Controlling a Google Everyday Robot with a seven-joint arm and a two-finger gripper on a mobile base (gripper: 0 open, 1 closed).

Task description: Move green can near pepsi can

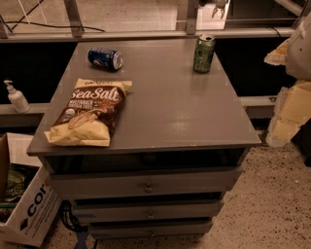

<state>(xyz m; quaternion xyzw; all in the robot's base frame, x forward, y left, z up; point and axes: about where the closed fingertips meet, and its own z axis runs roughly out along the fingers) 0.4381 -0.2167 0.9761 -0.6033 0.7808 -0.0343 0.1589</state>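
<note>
The green can [204,53] stands upright near the far right corner of the grey drawer table [170,112]. The pepsi can [105,58], dark blue with a white logo, lies on its side near the far left of the tabletop. The two cans are well apart, about a third of the view's width. My gripper [218,7] shows only partly at the right edge, to the right of the green can, not touching it.
A Sea Salt chip bag [90,113] lies on the left front of the tabletop. A white pump bottle [16,97] stands on a ledge at left. A cardboard box [22,204] sits on the floor at lower left. My open gripper hovers at right.
</note>
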